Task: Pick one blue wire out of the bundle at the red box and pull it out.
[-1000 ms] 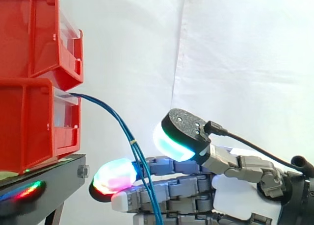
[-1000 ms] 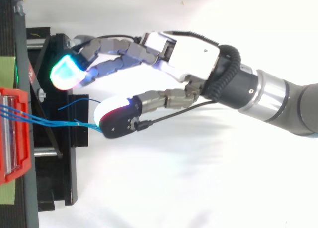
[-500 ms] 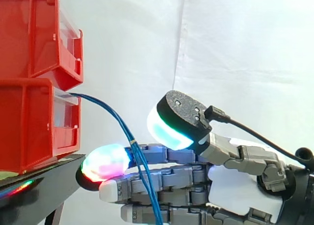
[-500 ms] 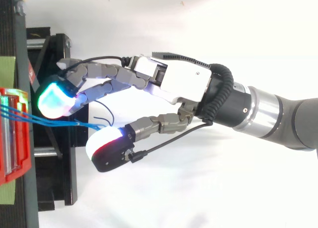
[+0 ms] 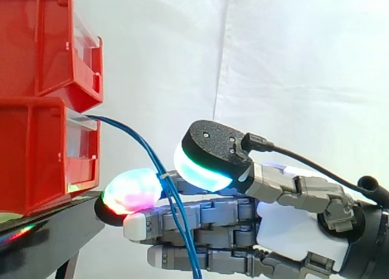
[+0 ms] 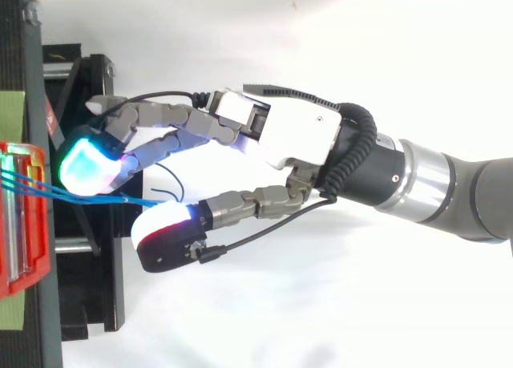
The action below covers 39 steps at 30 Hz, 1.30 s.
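A bundle of thin blue wires (image 5: 130, 131) comes out of the front of the lower red box (image 5: 36, 151) and droops down to the right. From above, the wires (image 6: 40, 189) run off the red box (image 6: 24, 216) at the left edge. My hand (image 6: 296, 131) reaches in from the right with its fingers bent. A glowing fingertip (image 6: 88, 163) lies over the wires close to the box. The thumb pad (image 6: 164, 228) stands apart on the wires' other side. In the side view the wires cross in front of the fingers (image 5: 200, 221), below the thumb pad (image 5: 203, 169). The hand is open.
A second red box (image 5: 48, 42) is stacked above the lower one. Both rest on a black stand (image 5: 55, 227), whose frame (image 6: 88, 280) lies under the fingertips. A white curtain hangs behind.
The hand has moved left toward the red box. The thumb still stands apart from the fingers, and the wires lie between thumb and fingers.
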Each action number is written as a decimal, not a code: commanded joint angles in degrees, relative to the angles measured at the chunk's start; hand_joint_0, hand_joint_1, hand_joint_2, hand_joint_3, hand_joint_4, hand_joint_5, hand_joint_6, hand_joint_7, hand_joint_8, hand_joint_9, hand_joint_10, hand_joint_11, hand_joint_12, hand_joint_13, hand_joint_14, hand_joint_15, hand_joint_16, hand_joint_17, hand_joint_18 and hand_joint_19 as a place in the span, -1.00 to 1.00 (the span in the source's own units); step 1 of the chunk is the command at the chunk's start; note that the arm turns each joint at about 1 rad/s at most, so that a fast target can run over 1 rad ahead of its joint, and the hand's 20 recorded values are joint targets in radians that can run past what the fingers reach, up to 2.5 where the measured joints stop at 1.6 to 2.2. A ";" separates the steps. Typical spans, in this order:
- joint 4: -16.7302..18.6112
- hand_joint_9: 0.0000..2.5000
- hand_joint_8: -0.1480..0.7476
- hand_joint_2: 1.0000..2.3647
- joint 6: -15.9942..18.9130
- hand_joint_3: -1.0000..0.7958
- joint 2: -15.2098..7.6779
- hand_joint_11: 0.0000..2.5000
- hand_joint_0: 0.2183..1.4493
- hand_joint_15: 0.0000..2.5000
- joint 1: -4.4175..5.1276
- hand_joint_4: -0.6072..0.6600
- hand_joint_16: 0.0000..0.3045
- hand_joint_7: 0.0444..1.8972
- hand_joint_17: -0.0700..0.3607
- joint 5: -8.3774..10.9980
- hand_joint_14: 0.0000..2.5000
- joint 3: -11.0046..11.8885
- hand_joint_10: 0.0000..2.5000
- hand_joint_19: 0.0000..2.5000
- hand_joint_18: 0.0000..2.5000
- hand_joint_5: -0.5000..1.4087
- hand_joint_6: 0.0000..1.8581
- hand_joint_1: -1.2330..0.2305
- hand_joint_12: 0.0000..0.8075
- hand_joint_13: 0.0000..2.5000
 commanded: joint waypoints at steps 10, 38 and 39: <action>0.13 -0.42 -0.08 -0.99 0.00 -0.26 -0.01 -0.58 -0.44 -0.91 0.07 0.34 -0.66 0.05 -0.13 -0.53 -1.00 -0.04 -0.99 -0.83 -0.84 -0.63 -0.11 -0.32 -0.15 -0.85; 0.66 -0.20 -0.08 -0.98 -0.18 -0.20 -0.01 -0.32 -0.43 -0.87 -0.46 0.26 -0.68 0.08 -0.16 -3.26 -1.00 -0.04 -0.98 -0.78 -0.75 -0.60 -0.12 -0.26 -0.14 -0.74; 0.74 -0.19 -0.06 -0.98 -0.18 -0.20 -0.01 -0.34 -0.43 -0.86 -0.46 0.26 -0.66 0.06 -0.14 -3.26 -1.00 -0.04 -0.98 -0.78 -0.73 -0.60 -0.12 -0.23 -0.12 -0.73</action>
